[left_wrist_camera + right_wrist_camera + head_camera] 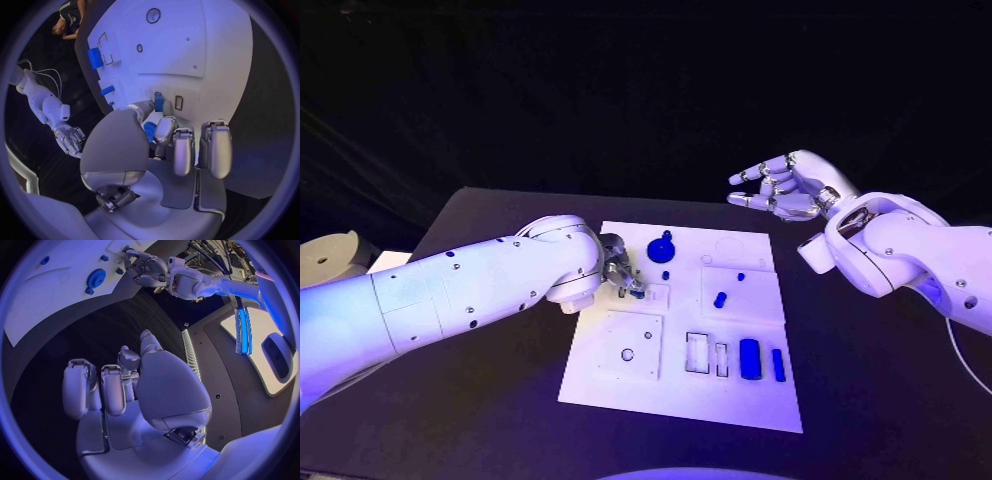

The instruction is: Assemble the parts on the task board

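The white task board (678, 395) lies mid-table. My left hand (620, 270) is low over its left part, and in the left wrist view the thumb and a finger (164, 131) pinch a small blue part (159, 103) whose tip meets the board beside a small slot (179, 102). A blue gear-shaped part (661, 248) lies near the board's far edge, small blue pieces (720, 298) sit in the middle, and two long blue parts (750, 358) rest near the front right. My right hand (783, 188) hangs raised beyond the board's far right corner, fingers apart and curved, holding nothing.
A square plate with a round hole (632, 350) and rectangular slots (698, 352) occupy the board's near half. The black table (488, 420) surrounds the board. A pale round object (329, 255) sits off the table's left edge.
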You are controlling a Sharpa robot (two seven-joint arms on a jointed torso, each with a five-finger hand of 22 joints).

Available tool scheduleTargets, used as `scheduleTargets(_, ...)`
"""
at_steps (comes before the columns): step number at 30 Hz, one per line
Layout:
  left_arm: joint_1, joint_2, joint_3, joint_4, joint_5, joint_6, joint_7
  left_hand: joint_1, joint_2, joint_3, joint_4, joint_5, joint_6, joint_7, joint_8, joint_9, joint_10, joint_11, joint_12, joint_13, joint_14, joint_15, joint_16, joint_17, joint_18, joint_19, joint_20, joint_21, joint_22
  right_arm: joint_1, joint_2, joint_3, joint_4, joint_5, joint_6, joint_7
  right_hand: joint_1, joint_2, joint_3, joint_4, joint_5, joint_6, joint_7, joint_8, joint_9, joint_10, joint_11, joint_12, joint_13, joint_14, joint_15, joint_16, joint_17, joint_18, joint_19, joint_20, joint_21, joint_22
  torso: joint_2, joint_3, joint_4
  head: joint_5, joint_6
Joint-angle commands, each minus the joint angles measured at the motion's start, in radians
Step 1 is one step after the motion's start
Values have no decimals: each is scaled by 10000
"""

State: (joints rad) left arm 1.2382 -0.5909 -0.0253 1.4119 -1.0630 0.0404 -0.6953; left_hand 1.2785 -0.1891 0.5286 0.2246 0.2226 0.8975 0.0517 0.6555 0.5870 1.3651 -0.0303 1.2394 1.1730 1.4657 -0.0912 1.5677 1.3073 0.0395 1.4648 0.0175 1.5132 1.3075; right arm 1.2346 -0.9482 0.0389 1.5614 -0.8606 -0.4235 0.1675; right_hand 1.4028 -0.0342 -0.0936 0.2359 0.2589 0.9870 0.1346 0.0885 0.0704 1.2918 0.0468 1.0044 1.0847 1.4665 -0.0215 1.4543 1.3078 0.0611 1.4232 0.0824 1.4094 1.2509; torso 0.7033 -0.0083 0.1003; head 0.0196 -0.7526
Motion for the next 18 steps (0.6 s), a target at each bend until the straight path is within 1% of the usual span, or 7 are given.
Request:
scheduleTargets(1, -24, 17, -23, -32, -183, 436, -539, 9, 96, 1573, -1526, 28, 32, -46, 32, 19, 73, 18, 28, 3, 1051, 36, 31, 2635, -180, 702, 41, 20, 1687, -4, 7, 1, 13, -24, 3, 111, -82, 47, -53, -25, -19, 78, 21, -21, -12, -80, 19, -45, -8, 651, -54, -61, 896, 49, 38, -50, -7, 7, -1, -4, 0, 0, -23)
scheduleTargets(9, -45, 50, -37, -30, -21, 577, -536, -12, 94, 1583, -1526, 25, 32, -47, 36, 25, 68, 19, 16, -11, 1051, 37, 31, 2635, -179, 699, 41, 15, 1679, -4, 4, 1, 7, -23, -11, 112, -69, 55, -50, -35, -11, 75, 23, -24, -12, -135, 19, -148, -98, 639, -54, -100, 843, 55, 25, -50, -22, -22, -4, 1, 1, 4, -37)
scheduleTargets(13, -48, 57, -40, -55, 19, 646, -539, -17, 94, 1587, -1527, 24, 32, -48, 37, 27, 62, 19, 6, -24, 1051, 37, 31, 2635, -178, 699, 41, 14, 1678, -4, 6, 1, -11, 9, -54, 126, -23, 88, -71, -73, 1, 39, 33, -53, -17, -735, 32, -1240, -1040, 484, -48, -539, 299, 153, -217, -42, -301, -516, -4, -2, 10, 2, -40)
scheduleTargets(15, -48, 65, -40, -70, 29, 676, -539, -82, 103, 1603, -1515, 15, 49, -59, 56, 45, 83, 16, 30, 2, 1051, 38, 31, 2635, -182, 703, 42, 22, 1693, -4, 8, 1, -22, 51, -70, 127, 19, 127, -79, -82, 12, 7, 46, -76, -18, -1362, 45, -2431, -2052, 206, -32, -1289, -565, 362, -752, -37, -945, -1579, -3, -6, 11, 8, -45)
scheduleTargets(16, -49, 73, -41, -80, 36, 697, -539, -161, 121, 1616, -1495, 7, 68, -75, 78, 65, 101, 6, 50, 24, 1051, 34, 31, 2635, -181, 703, 42, 22, 1694, -4, 12, 1, -31, 75, -85, 128, 81, 163, -72, -82, 33, -34, 69, -102, -18, -1681, 69, -3126, -2636, -159, -15, -2292, -1621, 582, -1363, -22, -1761, -2789, -3, -3, 11, 13, -45)
scheduleTargets(17, -49, 82, -41, -91, 44, 713, -539, -229, 137, 1622, -1476, 2, 82, -88, 97, 83, 114, -1, 65, 40, 1051, 29, 31, 2635, -182, 704, 39, 24, 1700, -4, 18, 1, -40, 91, -96, 136, 124, 191, -61, -74, 49, -56, 83, -115, -18, -1779, 88, -3413, -2881, -419, -4, -3045, -2367, 728, -1776, -10, -2368, -3639, -1, -3, 8, 49, -42)
scheduleTargets(18, -49, 100, -41, -112, 54, 733, -539, -265, 147, 1623, -1465, -1, 88, -95, 107, 92, 119, -6, 70, 46, 1051, 26, 31, 2635, -183, 706, 38, 26, 1704, -4, 27, 1, -51, 114, -112, 154, 188, 224, -46, -38, 72, -80, 122, -128, -17, -1969, 114, -3996, -3375, -928, 34, -4573, -3787, 981, -2514, 27, -3569, -5214, 3, -1, -1, 57, -39)
